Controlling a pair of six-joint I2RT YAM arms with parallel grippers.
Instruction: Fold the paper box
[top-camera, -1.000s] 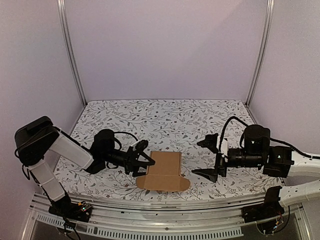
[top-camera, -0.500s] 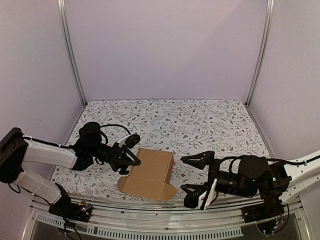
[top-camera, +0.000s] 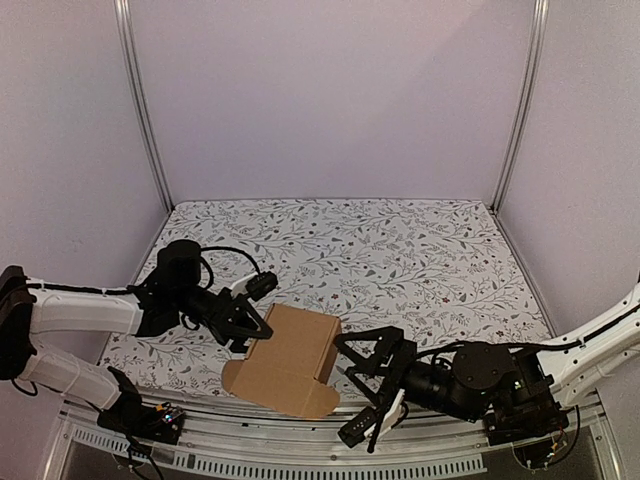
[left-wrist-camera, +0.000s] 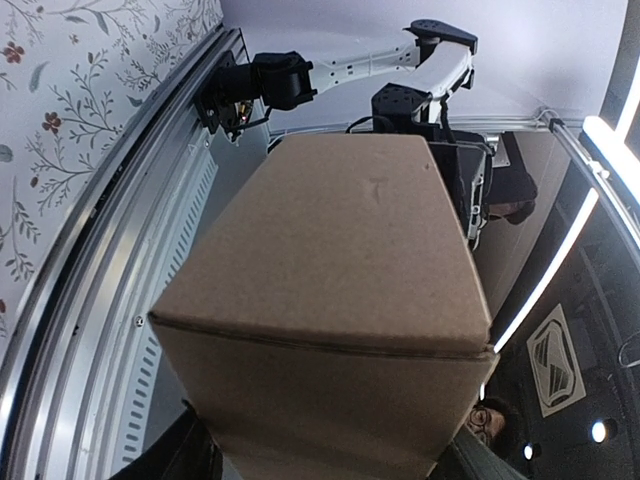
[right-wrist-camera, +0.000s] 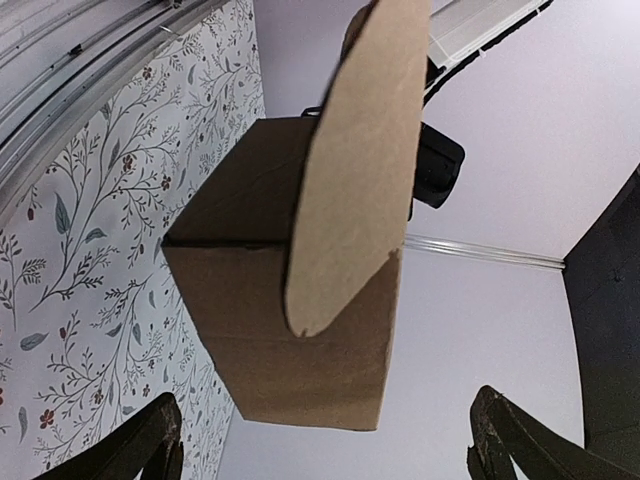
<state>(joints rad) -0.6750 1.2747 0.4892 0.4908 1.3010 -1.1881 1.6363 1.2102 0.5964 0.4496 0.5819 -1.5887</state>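
The paper box (top-camera: 295, 352) is pinched by the left gripper (top-camera: 250, 330), likely to steady it. The right gripper (top-camera: 347, 388) is wide open beside it.

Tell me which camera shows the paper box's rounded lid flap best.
Right wrist: the lid flap fills mid-frame, its rounded edge plain, standing out from the paper box. Top external shows it small, at the box's near side. Left wrist shows only flat box panels.
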